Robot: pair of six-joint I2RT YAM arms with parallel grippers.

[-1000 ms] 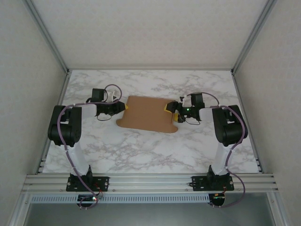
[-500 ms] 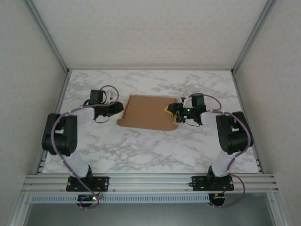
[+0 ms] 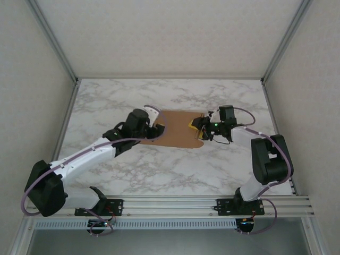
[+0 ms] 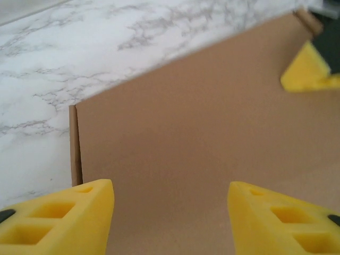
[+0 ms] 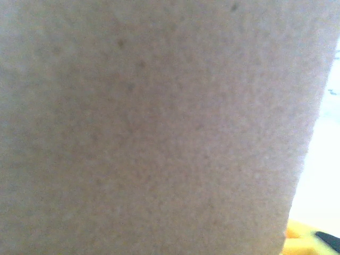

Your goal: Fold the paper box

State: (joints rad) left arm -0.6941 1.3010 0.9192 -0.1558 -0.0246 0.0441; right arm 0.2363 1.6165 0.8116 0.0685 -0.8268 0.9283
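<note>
Our left gripper [image 4: 171,211] hangs well above the left part of the paper box [image 3: 178,133], its yellow fingers [image 4: 74,218] spread apart with nothing between them and bare cardboard below. Our right gripper [image 3: 199,127] sits at the box's right edge, with one yellow fingertip [image 4: 306,71] lying over the box's far right corner. From its own wrist we see blurred cardboard at very close range, so we cannot tell whether the jaws pinch that edge or merely stand about it. The box lies flat between the two grippers, and the marble table [image 3: 175,172] spreads out beneath it on every side. We judge the box light and thin: stiff enough across a panel to keep its shape, yet ready to bend along a crease and to crumple if squeezed hard. On the smooth marble we expect it to slide at a push, so one gripper should pin it while the other works. The sensible places to take hold are the free edges and flaps, such as the narrow strip [image 4: 73,146] folded along the box's left side. The middle of a panel gives fingers nothing to close on. The box is plain brown, matt and unprinted, roughly rectangular, with a straight far edge and a rounded tab at its near right corner.
</note>
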